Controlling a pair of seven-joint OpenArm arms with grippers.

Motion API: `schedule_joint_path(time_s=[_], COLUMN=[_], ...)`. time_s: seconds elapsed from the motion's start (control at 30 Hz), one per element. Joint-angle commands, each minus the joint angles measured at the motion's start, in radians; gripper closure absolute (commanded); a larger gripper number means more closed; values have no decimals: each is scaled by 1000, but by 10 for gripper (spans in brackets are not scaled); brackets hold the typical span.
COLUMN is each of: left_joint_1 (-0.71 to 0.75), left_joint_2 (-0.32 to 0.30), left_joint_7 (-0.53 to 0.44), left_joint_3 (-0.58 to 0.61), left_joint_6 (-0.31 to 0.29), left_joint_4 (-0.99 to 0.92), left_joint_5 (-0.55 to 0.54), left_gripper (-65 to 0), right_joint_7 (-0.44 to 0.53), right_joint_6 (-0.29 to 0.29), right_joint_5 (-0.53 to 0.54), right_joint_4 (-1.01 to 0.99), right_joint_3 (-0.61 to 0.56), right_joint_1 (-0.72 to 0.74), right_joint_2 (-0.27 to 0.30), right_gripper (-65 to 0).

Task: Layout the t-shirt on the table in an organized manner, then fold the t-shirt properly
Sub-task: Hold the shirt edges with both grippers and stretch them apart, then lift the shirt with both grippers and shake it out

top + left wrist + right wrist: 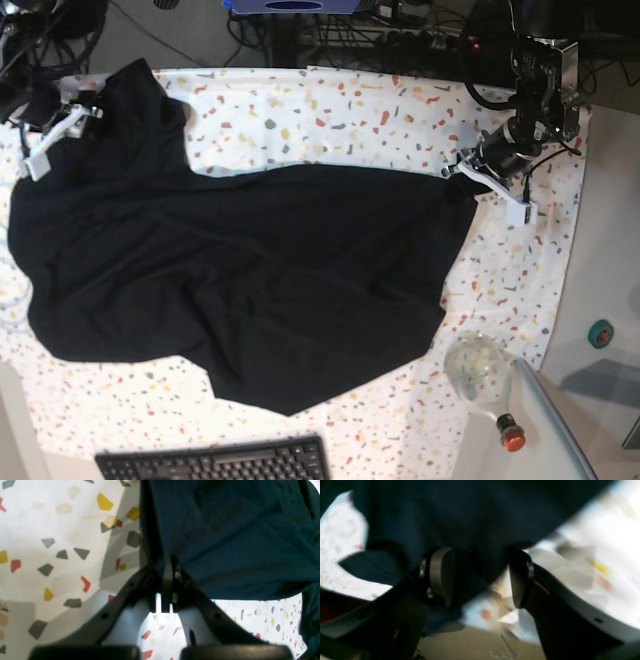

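Observation:
The black t-shirt [250, 270] lies spread and rumpled over most of the speckled white table [330, 120]. One part of it reaches up to the far left corner. My left gripper [468, 175] is at the shirt's right edge. In the left wrist view that left gripper [171, 565] is shut on a fold of the t-shirt [237, 530] above the table [37, 525]. My right gripper [60, 130] is at the shirt's far left corner. In the right wrist view the right gripper [480, 580] stands open, with the t-shirt [470, 517] draped into the gap between its pads.
A black keyboard [215, 462] lies at the near edge. A round glass bottle with a red cap [480, 375] rests at the near right, beside a grey panel. A green tape roll [600, 333] is off the table's right edge. Cables crowd the far side.

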Motion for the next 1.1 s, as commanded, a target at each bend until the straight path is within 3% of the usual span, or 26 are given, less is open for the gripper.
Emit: schedule_joint_path(time_s=[0.0, 0.2, 0.27, 0.33, 0.4, 0.6, 0.67, 0.73, 0.8, 0.87, 0.97, 1.07], left_joint_1=[-6, -6, -5, -5, -5, 67, 110, 138, 143, 118, -38, -229], left_joint_2=[-14, -14, -14, -14, -14, -29, -54, -63, -78, -78, -72, -22], left_joint_7=[-17, -16, -16, -16, -16, -16, -14, -14, -14, 0, 162, 279], left_joint_3=[-4, -4, -4, -4, 3, 0, 18, 72, 121, 145, 161, 162], left_joint_6=[-6, -6, -6, -6, -6, -2, 36, 113, 159, 159, 161, 161], left_joint_4=[13, 13, 13, 13, 21, 141, 248, 354, 448, 484, 467, 412], left_joint_5=[-10, -10, -10, -10, -8, -1, 47, 115, 173, 176, 185, 188], left_gripper=[0, 0, 0, 0, 0, 0, 0, 0, 0, 0, 0, 0], right_joint_7=[-31, 10, 29, 39, 44, 29, -27, -85, -128, -160, -192, -185], right_joint_6=[11, 11, 11, 11, 11, 11, 11, -33, -96, -145, -186, -205], right_joint_5=[-5, -5, -5, -4, -2, -5, -10, -10, -10, -10, -11, -11], right_joint_4=[-3, -4, -4, -4, 3, 125, 201, 275, 353, 390, 341, 183], right_joint_3=[7, 107, 122, 124, 124, 122, 124, 124, 116, 112, 93, -16], right_joint_1=[0, 6, 4, 1, 0, -48, -56, -45, -11, 49, 202, 377], right_joint_2=[-11, -19, -21, -21, -21, -21, -14, -5, 32, 70, 162, 288], right_gripper=[-329, -324, -291, -179, -9, 0, 0, 0, 0, 0, 0, 0])
